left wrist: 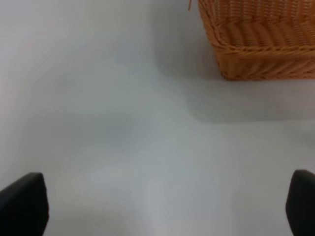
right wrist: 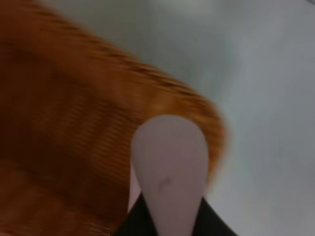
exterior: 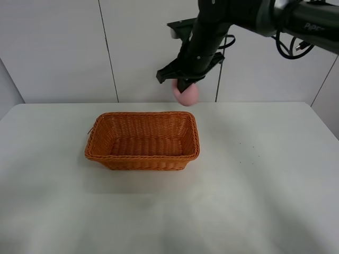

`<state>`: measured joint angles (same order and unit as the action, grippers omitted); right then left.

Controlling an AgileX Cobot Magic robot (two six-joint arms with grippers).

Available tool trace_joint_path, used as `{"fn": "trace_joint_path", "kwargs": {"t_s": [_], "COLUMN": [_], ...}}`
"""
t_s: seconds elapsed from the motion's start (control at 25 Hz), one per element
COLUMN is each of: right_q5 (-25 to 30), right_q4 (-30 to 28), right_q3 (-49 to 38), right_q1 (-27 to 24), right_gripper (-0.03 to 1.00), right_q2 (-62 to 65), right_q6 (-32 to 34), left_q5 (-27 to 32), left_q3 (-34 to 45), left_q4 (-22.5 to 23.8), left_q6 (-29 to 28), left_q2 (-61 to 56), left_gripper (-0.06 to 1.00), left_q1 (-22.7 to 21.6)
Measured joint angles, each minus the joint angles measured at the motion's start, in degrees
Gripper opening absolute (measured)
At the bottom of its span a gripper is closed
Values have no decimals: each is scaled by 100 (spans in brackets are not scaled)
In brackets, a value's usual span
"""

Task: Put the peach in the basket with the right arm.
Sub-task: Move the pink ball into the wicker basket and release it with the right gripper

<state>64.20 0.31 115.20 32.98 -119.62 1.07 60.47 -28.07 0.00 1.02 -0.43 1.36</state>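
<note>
The pale pink peach (exterior: 186,94) hangs in the air above the far right corner of the orange wicker basket (exterior: 142,140), with my right gripper (exterior: 184,84) shut on it. In the right wrist view the peach (right wrist: 170,167) fills the middle, its tip pointing away, with the blurred basket (right wrist: 74,132) below and beyond it and dark fingers (right wrist: 135,221) at its base. My left gripper (left wrist: 157,206) is open over bare table, its two fingertips (left wrist: 22,204) far apart, and a basket corner (left wrist: 256,39) lies beyond it.
The white table (exterior: 254,174) stretches around the basket, with a pale panelled wall (exterior: 58,47) behind. The black right arm (exterior: 254,16) with loose cables reaches in from the upper right.
</note>
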Motion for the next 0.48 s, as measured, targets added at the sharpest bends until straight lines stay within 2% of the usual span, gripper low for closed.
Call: {"fn": "trace_joint_path", "kwargs": {"t_s": [0.24, 0.36, 0.48], "right_q5": [-560, -1098, -1313], "right_q4": [6, 12, 12], "right_q3": [0, 0, 0], "right_q1": [649, 782, 797], "right_gripper": [0, 0, 2], "right_q2": [-537, -897, -1274], "right_q6": [18, 18, 22], "left_q5": [0, 0, 0], "left_q3": [0, 0, 0], "left_q4": [0, 0, 0], "left_q6": [0, 0, 0], "left_q2": [0, 0, 0], "left_gripper": [99, 99, 99], "left_q1": [0, 0, 0]}}
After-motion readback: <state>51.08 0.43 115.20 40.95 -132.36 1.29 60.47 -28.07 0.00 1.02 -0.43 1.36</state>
